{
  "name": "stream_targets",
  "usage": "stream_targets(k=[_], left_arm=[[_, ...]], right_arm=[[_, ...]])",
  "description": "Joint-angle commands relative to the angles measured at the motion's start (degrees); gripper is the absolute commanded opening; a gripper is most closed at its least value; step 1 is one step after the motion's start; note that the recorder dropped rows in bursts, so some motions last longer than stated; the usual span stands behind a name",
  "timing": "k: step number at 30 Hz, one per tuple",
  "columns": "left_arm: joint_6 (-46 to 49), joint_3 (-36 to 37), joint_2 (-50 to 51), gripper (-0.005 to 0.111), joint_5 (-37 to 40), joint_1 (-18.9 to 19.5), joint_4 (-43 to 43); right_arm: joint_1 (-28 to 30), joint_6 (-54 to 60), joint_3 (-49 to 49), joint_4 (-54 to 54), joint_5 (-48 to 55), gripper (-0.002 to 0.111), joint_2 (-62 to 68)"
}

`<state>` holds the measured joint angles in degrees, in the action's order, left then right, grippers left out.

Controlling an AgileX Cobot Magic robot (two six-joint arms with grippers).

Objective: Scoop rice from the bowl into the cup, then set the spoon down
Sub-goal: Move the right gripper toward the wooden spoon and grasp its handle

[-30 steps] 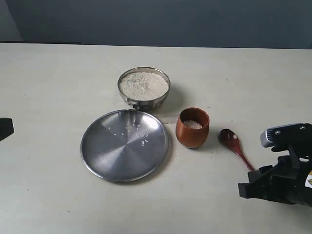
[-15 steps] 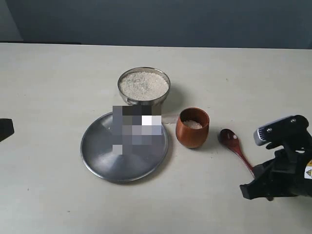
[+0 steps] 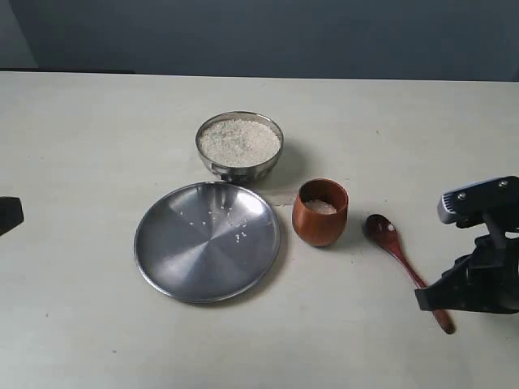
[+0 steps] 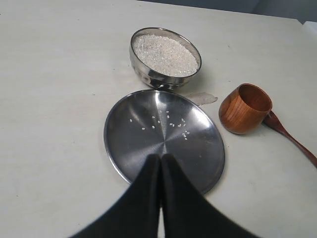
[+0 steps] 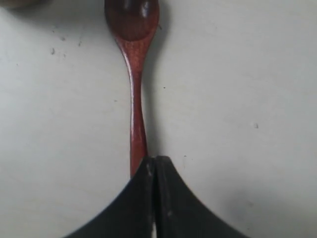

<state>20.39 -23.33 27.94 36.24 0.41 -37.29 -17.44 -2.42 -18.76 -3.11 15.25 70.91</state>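
Observation:
The steel bowl at the back holds a heap of rice. To its front right stands the wooden cup with some rice inside. The wooden spoon lies flat on the table right of the cup, its handle running toward the front right. My right gripper hovers over the handle's far end; in the right wrist view its jaws meet, with the spoon's handle passing beneath them, not between them. My left gripper is shut and empty, high over the table, well away from the plate.
A wide flat steel plate with a few stray grains lies in front of the bowl, left of the cup. A small wet-looking smear marks the table between the bowl and the cup. The left arm's tip shows at the far left edge.
My right gripper has shut its jaws and drawn back to the right, uncovering the end of the spoon's handle. The spoon, cup, bowl and left gripper have not moved.

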Motion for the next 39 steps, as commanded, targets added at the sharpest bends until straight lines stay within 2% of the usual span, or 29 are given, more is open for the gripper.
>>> stream_targets(k=[1,6,11,13,25,39], left_arm=[[0.2,-0.34,0.22,0.0,0.0,0.07,-0.31],[0.2,-0.34,0.22,0.0,0.0,0.07,-0.31],[0.2,-0.34,0.22,0.0,0.0,0.07,-0.45],[0.2,-0.34,0.22,0.0,0.0,0.07,-0.45],[0.2,-0.34,0.22,0.0,-0.11,0.07,-0.44],[0.09,-0.34,0.22,0.0,0.01,0.07,-0.58]], right_arm=[[0.29,-0.38,-0.37,0.63,-0.21,-0.001,-0.29],[0.29,-0.38,-0.04,-1.03,-0.42,0.002,-0.29],[0.29,-0.38,1.44,-1.24,-3.06,0.032,-0.29],[0.29,-0.38,2.03,-1.24,-3.86,0.037,-0.29],[-1.99,-0.38,2.6,-1.24,-7.45,0.037,6.33],[-2.0,-0.38,2.6,-1.01,-6.44,0.037,7.63]])
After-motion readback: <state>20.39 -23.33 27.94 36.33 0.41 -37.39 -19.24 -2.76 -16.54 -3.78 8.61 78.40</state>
